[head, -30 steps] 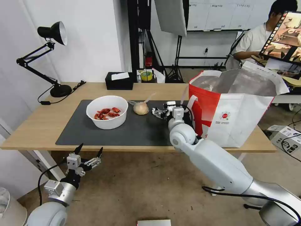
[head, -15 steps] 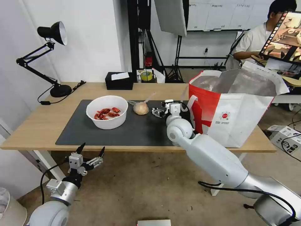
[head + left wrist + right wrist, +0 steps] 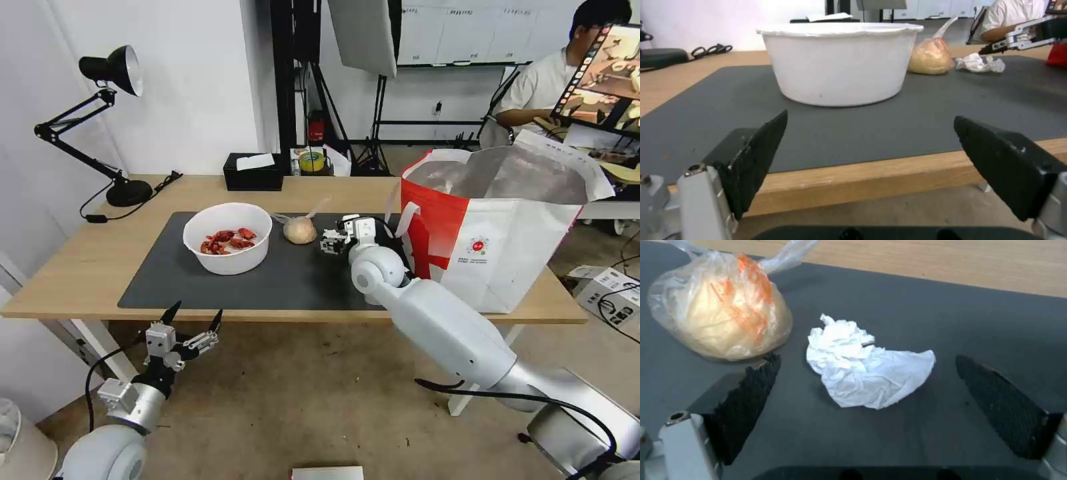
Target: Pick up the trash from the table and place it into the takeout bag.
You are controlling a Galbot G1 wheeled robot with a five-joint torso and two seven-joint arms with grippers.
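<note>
On the table's (image 3: 80, 267) dark mat (image 3: 180, 280) stands a white bowl (image 3: 228, 238) (image 3: 840, 63) of red crayfish shells. To its right lies a knotted clear bag with a beige lump (image 3: 300, 230) (image 3: 720, 320). A crumpled white tissue (image 3: 862, 370) (image 3: 980, 63) rests beside it. My right gripper (image 3: 331, 241) (image 3: 867, 361) hovers open just above the tissue, one finger on each side, not touching it. The takeout bag (image 3: 507, 227) stands open at the table's right end. My left gripper (image 3: 195, 312) (image 3: 870, 117) is open and empty, in front of the table's front edge.
A black desk lamp (image 3: 113, 67) with its cable stands on the table's far left. A black tissue box (image 3: 253, 173) sits at the back edge. The bag's white loop handle (image 3: 407, 217) hangs close to my right wrist. A cardboard box (image 3: 603, 283) lies on the floor at right.
My right gripper has moved left along the mat, away from the takeout bag and toward the tissue and the knotted bag. The left arm has barely shifted.
</note>
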